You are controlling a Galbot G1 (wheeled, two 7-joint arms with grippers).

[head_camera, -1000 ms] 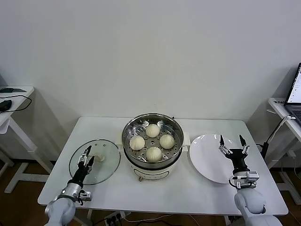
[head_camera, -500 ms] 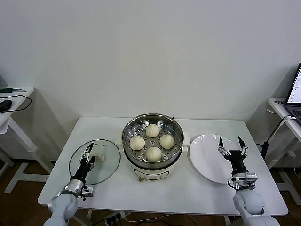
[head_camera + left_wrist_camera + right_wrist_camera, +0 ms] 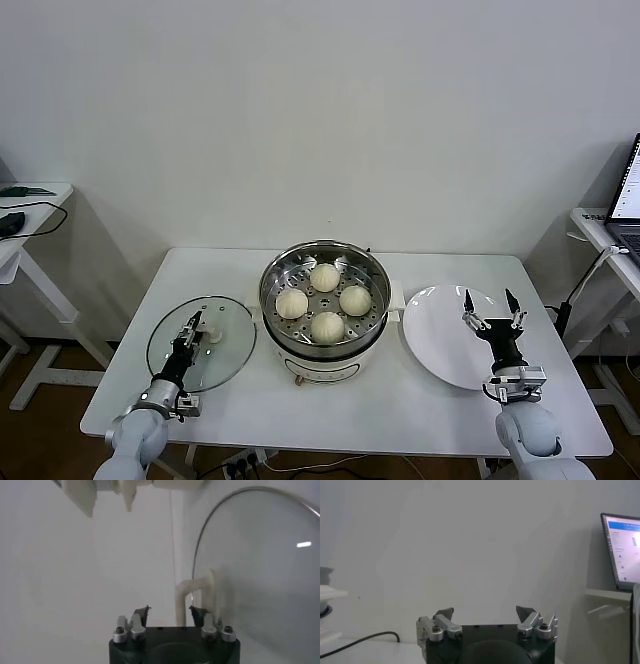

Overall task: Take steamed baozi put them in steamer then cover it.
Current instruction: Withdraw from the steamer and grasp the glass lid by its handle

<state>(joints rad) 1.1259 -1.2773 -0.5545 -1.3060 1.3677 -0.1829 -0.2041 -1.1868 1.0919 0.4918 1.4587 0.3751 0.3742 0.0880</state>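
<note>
The white rectangular desk (image 3: pixel 400 400) carries everything, set in a row across it. At its middle stands the round shiny stainless-steel steamer (image 3: pixel 325 300) on its cream-white base, uncovered. Left of the steamer, just beside it, the round clear glass cover (image 3: pixel 225 345) with a metal rim lies flat on the desk. On the steamer's other side lies a flat round white plate (image 3: pixel 440 335).

Four small cream-white steamed baozi (image 3: pixel 326 327) sit on the perforated tray inside the steamer, arranged in a diamond, close together.

The left claw (image 3: pixel 192 331) is over the cover, at its cream-white oblong handle (image 3: pixel 200 592). The left wrist view shows the fingertips (image 3: pixel 141 615) narrowed part-way, with the handle at the fingertip on its side; I cannot tell whether they grip it or only stand at it.

The right claw (image 3: pixel 490 304) hovers above the plate's near right part, its fingers spread wide and holding nothing.
</note>
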